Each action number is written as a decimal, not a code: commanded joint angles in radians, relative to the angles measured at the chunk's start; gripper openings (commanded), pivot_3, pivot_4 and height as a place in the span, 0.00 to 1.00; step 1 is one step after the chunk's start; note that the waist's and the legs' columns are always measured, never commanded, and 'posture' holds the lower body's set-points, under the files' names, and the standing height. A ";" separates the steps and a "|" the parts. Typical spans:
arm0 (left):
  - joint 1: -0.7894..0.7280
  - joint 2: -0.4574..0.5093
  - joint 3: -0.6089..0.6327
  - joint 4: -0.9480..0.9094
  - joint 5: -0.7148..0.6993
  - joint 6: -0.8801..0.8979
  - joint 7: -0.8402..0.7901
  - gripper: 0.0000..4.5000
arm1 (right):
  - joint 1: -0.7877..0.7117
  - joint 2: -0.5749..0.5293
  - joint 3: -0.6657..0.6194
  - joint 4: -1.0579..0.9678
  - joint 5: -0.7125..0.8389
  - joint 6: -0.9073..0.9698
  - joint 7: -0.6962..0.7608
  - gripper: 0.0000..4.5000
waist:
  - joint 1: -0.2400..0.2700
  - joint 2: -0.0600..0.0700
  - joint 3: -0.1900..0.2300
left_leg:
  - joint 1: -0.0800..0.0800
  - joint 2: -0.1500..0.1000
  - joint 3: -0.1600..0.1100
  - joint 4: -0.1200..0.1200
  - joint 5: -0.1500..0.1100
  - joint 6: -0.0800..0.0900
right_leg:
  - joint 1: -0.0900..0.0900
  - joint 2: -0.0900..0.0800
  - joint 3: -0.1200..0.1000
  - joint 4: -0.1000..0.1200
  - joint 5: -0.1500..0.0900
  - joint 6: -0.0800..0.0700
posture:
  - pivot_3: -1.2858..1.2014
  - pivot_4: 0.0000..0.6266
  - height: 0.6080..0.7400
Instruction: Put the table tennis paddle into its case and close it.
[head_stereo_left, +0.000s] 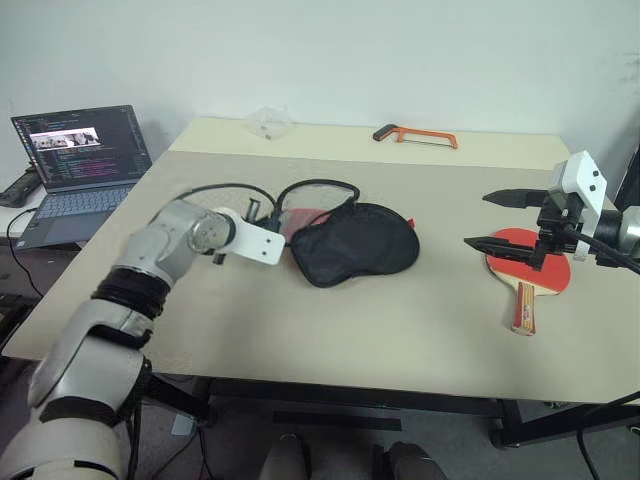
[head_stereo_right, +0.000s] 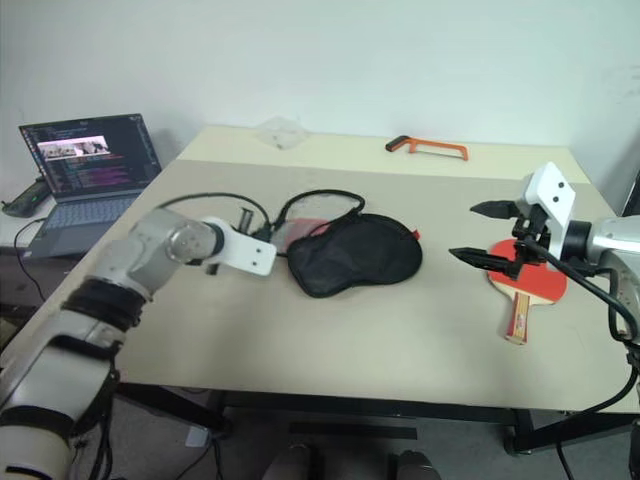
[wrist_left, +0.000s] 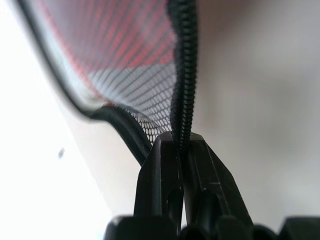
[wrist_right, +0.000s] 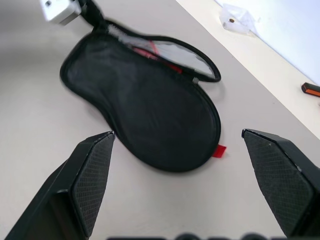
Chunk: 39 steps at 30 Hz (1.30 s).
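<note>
The black case (head_stereo_left: 355, 245) lies mid-table, its flap partly unzipped, with red lining and mesh (wrist_left: 125, 60) showing at its left end. My left gripper (wrist_left: 181, 137) is shut on the case's black zipper rim (wrist_left: 182, 60) and holds that edge lifted off the table. The table tennis paddle (head_stereo_left: 515, 272) lies flat at the right, red face up, with its wooden handle toward the front edge. Just above the paddle's blade my right gripper (head_stereo_left: 476, 219) hovers open, pointing left toward the case (wrist_right: 145, 105), with nothing between its fingers.
An open laptop (head_stereo_left: 85, 165) sits on a lower surface to the left. An orange-handled saw (head_stereo_left: 415, 135) and a clear plastic piece (head_stereo_left: 268, 122) lie at the far edge of the beige table (head_stereo_left: 350, 330).
</note>
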 joint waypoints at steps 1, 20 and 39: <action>0.002 -0.012 -0.021 -0.017 0.027 -0.011 0.024 0.01 | -0.025 0.003 -0.026 -0.026 0.019 -0.009 -0.007 1.00 | -0.001 0.000 0.000 | 0.000 0.000 0.000 0.000 0.000 0.000 | 0.000 0.000 0.000 0.000 0.000 0.000 | 0.52 0.24 1.00; 0.032 -0.189 -0.052 -0.141 0.033 0.073 -0.050 0.01 | -0.030 0.033 -0.033 -0.071 0.064 0.047 -0.045 1.00 | -0.006 0.000 0.000 | 0.000 0.000 0.000 0.000 0.000 0.000 | 0.000 0.000 0.000 0.001 0.000 0.000 | 0.52 0.24 1.00; -0.026 -0.425 -0.106 -0.225 0.061 0.312 -0.184 0.01 | -0.056 0.072 -0.001 -0.072 0.070 0.052 -0.064 1.00 | -0.010 0.000 0.000 | 0.000 -0.001 -0.001 0.001 0.000 0.000 | 0.001 0.000 0.000 0.000 0.000 0.000 | 0.52 0.24 1.00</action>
